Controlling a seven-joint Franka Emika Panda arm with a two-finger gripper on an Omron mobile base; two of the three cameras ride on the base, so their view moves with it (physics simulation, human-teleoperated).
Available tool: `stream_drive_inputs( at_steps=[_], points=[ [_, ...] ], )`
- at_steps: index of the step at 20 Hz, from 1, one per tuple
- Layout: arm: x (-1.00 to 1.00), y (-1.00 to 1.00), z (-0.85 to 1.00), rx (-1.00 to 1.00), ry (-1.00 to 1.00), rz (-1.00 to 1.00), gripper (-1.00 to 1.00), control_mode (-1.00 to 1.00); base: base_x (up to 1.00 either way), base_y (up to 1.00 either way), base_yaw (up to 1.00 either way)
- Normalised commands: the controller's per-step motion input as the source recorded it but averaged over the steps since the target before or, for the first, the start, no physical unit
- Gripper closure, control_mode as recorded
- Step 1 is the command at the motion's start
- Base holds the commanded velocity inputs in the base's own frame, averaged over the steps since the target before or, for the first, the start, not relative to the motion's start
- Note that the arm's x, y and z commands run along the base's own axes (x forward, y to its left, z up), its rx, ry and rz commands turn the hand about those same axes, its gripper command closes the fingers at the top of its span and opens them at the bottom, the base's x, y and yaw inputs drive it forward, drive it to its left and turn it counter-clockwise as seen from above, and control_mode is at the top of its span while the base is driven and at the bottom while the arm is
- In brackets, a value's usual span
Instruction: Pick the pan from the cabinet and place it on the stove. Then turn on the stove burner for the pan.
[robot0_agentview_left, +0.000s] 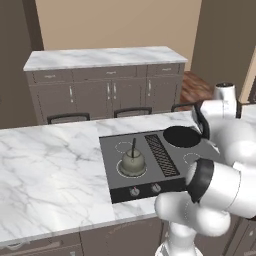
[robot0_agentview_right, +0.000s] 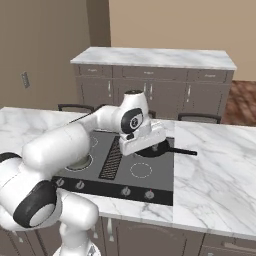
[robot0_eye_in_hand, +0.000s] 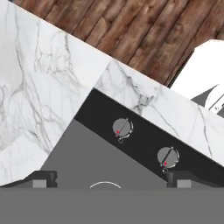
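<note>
Your jaws (robot0_eye_in_hand: 109, 181) stand wide open and empty above the stove (robot0_agentview_left: 117, 187), the pan (robot0_agentview_left: 181, 136) already on its far right ring, with the two right knobs (robot0_eye_in_hand: 122, 127) nearer you.

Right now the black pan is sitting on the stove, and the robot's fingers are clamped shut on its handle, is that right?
Not quite. The pan does sit on the stove, but the fingers are spread wide and hold nothing. The hand view shows them apart above the stove's front knobs, and the right base view shows the pan's handle sticking out free.
</note>
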Motion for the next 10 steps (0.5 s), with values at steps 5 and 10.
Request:
stream_drive_inputs(
  at_steps=[5, 10],
  points=[
    [-0.56, 0.27, 0.31, 0.01, 0.00, -0.26, -1.00, -1.00, 0.00, 0.00, 0.00],
    [-0.20, 0.20, 0.19, -0.02, -0.01, 0.04, -1.00, -1.00, 0.00, 0.00, 0.00]
  ],
)
